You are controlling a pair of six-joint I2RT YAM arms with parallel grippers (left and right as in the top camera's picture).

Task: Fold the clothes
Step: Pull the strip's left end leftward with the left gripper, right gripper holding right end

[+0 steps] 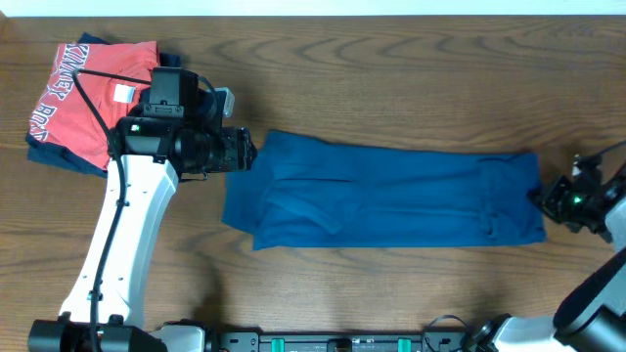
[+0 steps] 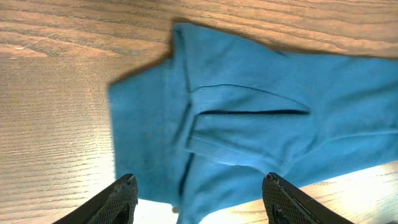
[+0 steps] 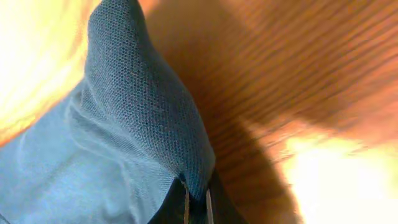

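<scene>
While the wooden table (image 1: 391,88) carries everything in view, the blue garment (image 1: 391,200) lies flat across its centre as a long strip, folded lengthwise and running left to right. A stack of folded clothes (image 1: 83,98) (red printed shirt on top, a dark blue piece beneath) sits at the far left corner, apart from the garment. The left gripper (image 1: 245,152) is over the strip's left end with its fingers (image 2: 121,199) spread wide, holding nothing. The right gripper (image 1: 541,198) is at the strip's right edge, its jaws pressed together, pinching a raised ridge of the blue fabric.
</scene>
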